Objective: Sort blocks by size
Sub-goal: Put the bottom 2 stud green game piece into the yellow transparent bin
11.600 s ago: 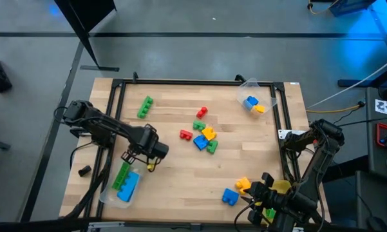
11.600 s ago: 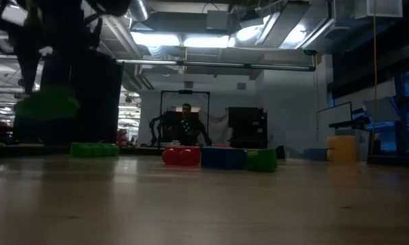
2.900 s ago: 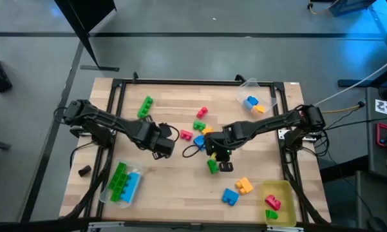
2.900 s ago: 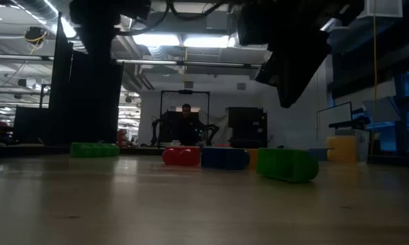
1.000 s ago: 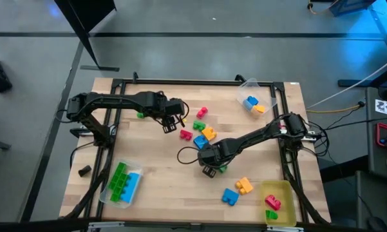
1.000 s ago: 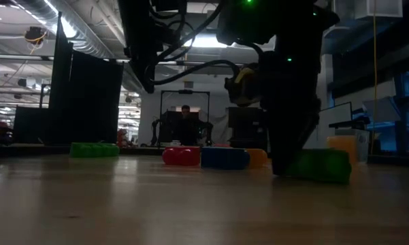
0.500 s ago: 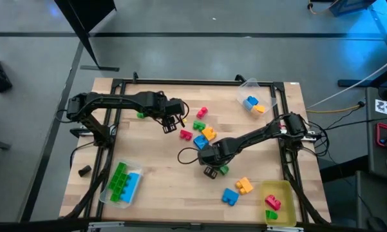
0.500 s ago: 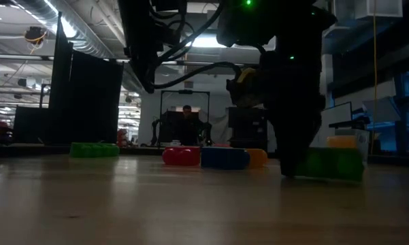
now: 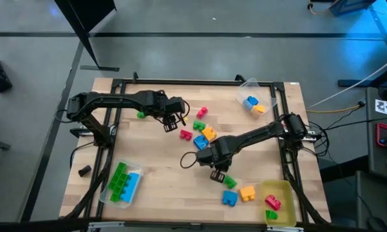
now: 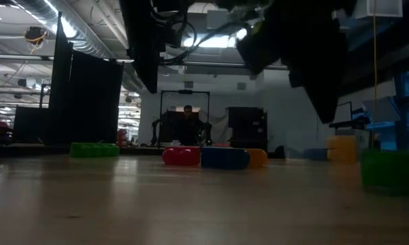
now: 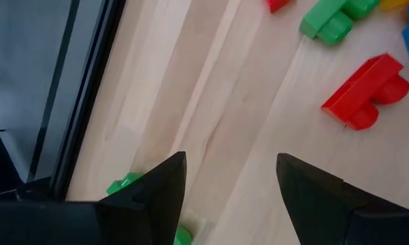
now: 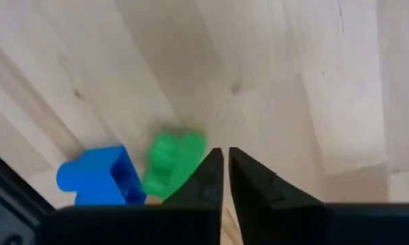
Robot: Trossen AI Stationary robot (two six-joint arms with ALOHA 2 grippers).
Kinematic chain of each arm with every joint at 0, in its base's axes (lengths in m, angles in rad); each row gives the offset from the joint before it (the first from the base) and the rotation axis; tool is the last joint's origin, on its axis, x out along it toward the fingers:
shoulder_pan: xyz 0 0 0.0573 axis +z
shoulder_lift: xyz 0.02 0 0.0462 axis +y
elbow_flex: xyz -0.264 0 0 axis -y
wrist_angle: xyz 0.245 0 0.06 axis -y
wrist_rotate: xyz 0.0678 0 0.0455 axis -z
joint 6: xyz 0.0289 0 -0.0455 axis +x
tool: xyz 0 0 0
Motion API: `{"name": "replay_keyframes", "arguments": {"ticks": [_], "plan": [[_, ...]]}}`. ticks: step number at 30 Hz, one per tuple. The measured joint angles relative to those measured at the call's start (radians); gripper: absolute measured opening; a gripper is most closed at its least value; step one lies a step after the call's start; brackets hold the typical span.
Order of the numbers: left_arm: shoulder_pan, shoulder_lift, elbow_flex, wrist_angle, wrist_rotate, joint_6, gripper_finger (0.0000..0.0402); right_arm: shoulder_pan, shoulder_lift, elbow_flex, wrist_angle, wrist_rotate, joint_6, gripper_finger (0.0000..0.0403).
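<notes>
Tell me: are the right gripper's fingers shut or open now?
Shut, on nothing: in the wrist view the right gripper shows only a thin slit between its fingers, and the small green block lies on the wood beside them.

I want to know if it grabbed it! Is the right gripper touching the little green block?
Apart. In the right wrist view the right gripper is shut on nothing, and the green block lies on the table beside its fingertips.

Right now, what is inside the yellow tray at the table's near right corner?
The yellow tray holds a red block and a green block. Whether anything lies beneath them cannot be seen.
</notes>
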Motion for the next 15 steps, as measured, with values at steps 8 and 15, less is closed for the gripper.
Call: {"name": "replay_keyframes", "arguments": {"ticks": [8,15], "plan": [[0.000,0.000,0.000,-0.004,0.000,0.011,0.0214,0.000,0.000,0.026,-0.006,-0.084,-0.009,0.0017],[0.050,-0.018,0.000,-0.043,0.058,0.125,0.0214,0.019,0.000,0.026,-0.069,-0.118,0.001,0.0110]]}}
